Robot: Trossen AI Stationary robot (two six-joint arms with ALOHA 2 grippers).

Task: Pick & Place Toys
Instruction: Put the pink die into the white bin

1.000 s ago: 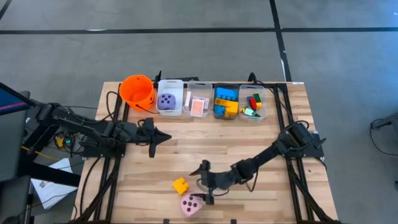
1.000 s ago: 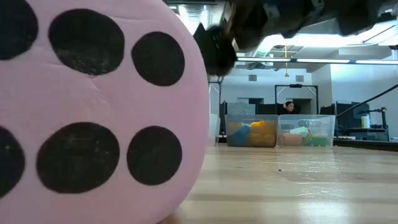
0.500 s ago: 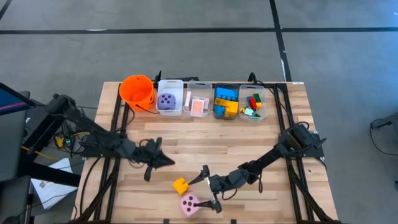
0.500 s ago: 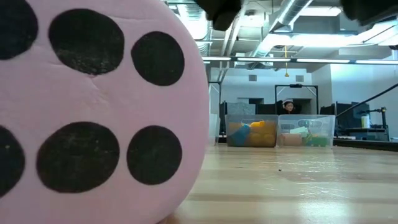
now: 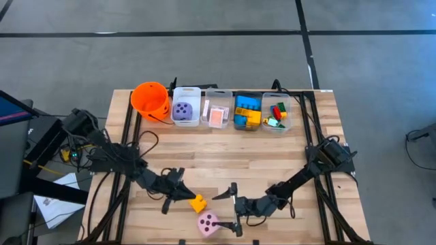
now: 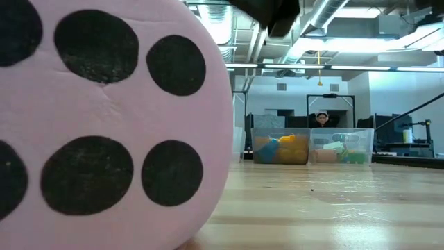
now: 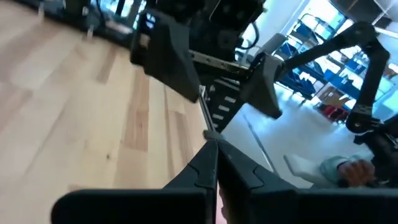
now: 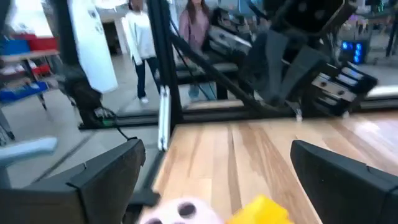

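Four cameras on one wooden table [image 5: 272, 160].

The high view looked straight down on everything. The low view sat at tabletop height, pressed against the pink die [image 6: 104, 118], facing the far bins [image 6: 281, 146]. Each wrist view looked forward past its own fingers, low over the boards; the right one shared the pink die [image 8: 180, 211] and yellow brick [image 8: 261, 210] with the high view.

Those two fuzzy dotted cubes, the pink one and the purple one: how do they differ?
The pink die lies loose on the bare table near its front edge; the purple die sits inside a white bin at the back. The right gripper hovers open right beside the pink die, while no arm is near the purple die. Both are soft-looking cubes marked with dark dots.
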